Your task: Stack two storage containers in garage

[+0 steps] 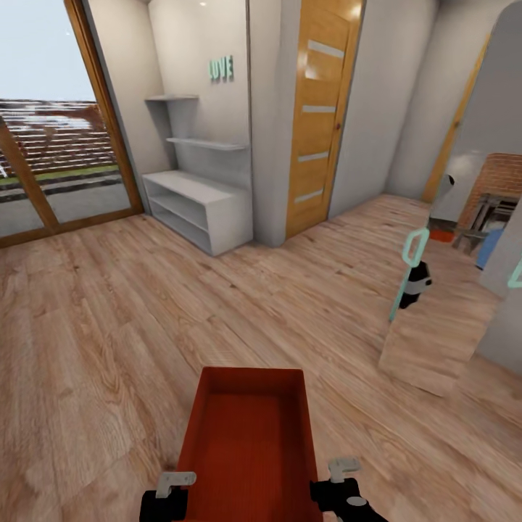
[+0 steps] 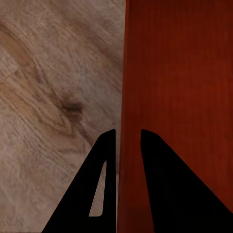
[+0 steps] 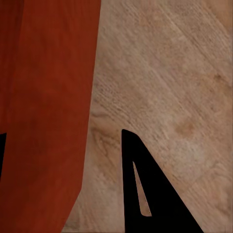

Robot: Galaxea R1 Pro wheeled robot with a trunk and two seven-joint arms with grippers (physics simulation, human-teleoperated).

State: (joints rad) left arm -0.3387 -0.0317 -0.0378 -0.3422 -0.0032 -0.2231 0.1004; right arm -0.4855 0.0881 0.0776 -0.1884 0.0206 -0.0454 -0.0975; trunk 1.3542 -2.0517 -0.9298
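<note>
Closest in, the orange-red storage container (image 1: 250, 442) sits right between the two grippers, held up over the wood-plank floor (image 1: 109, 326). The left gripper (image 2: 128, 138) is pinching the tub's left wall: in its wrist view one finger is outside, the other inside, with the thin wall edge clamped between them. The right gripper (image 3: 63, 133) straddles the opposite wall, one finger on the outside over the floor and the other just peeking in at the frame edge past the tub wall, so it looks wide open around that wall.

Further out ahead of the grippers and to their left there's a low white shelf unit (image 1: 199, 206), then a wooden door (image 1: 319, 116). Off to their right, a red-brick fireplace (image 1: 496, 188) in the distance.
</note>
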